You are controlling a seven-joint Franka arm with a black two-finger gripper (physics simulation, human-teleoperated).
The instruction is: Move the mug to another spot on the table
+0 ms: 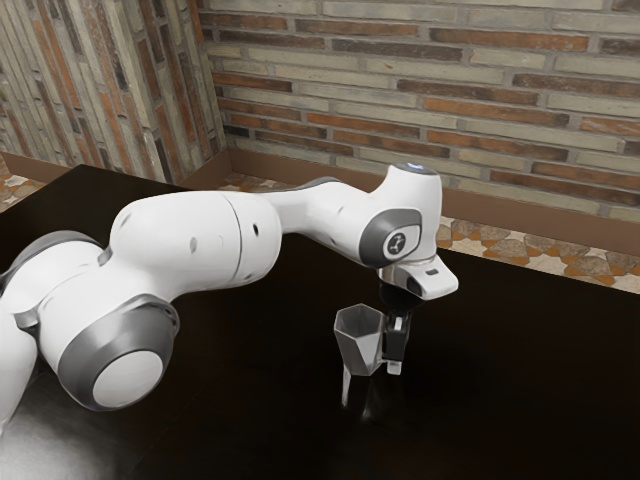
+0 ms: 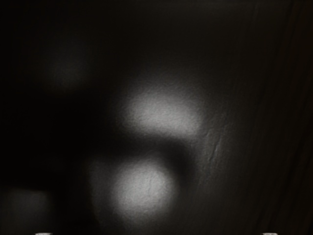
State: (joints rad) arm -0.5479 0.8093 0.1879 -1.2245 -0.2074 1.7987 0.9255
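Note:
A grey faceted mug [image 1: 360, 338] stands upright on the dark glossy table [image 1: 520, 400], with its reflection just below it. My black gripper [image 1: 396, 358] hangs straight down right beside the mug, on the side toward the exterior view's right, its fingers reaching to about the mug's base. In the wrist view two pale fingertips [image 2: 270, 233] show far apart, with only dark tabletop [image 2: 234, 98] and blurred bright reflections between them. The gripper is open and nothing is between its fingers.
The dark table stretches wide around the mug on all sides. Brick walls [image 1: 420, 90] stand behind the table, with a strip of stone floor [image 1: 540, 248] beyond its far edge. My white arm [image 1: 200, 250] crosses from the exterior view's left.

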